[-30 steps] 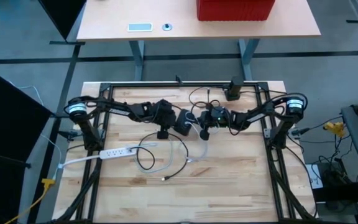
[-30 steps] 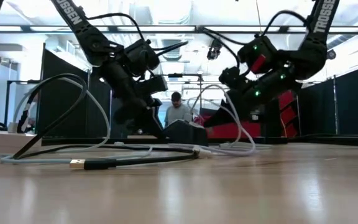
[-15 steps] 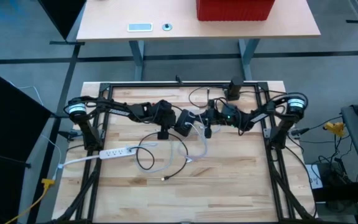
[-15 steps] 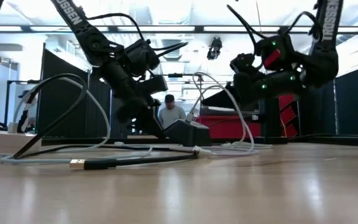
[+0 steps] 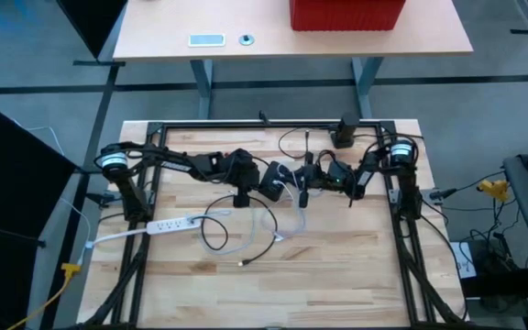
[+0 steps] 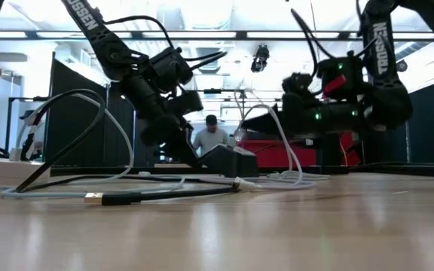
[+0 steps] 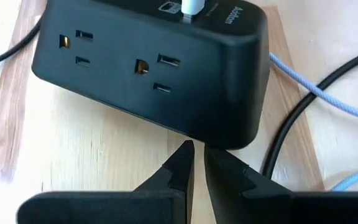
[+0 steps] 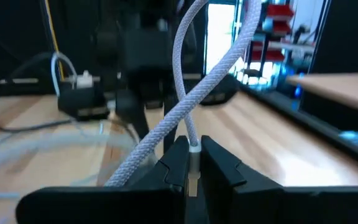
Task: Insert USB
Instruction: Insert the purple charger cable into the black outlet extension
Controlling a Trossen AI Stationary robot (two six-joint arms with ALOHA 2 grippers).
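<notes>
A white power strip (image 5: 172, 223) is seen lying at the left side of the wooden worktop (image 5: 337, 275), with looped black and pale cables (image 5: 236, 229) spread beside it toward the middle. In the low view, a gold-tipped USB plug (image 6: 94, 199) on a black cable is seen lying loose near the front of the worktop.

The left pincer (image 5: 242, 195) is held low at the middle of the worktop, its fingers (image 7: 180, 171) brought almost together with only a thin slit between them and nothing gripped; the tips are set just beside the near edge of a black outlet block (image 7: 160, 68). A white plug (image 7: 192, 6) is seen already seated in the top face of that block, next to two mains sockets on its side.

To the right of the block, the right pincer (image 5: 304, 194) is raised above the worktop and is clamped on the collar of a white braided cable (image 8: 194, 93), which arches up from between its fingers (image 8: 178, 163) and hangs down toward the block. The right arm reaches in from its base at the worktop's right edge toward the middle.

In the room behind, a person (image 6: 211, 134) is seen.
</notes>
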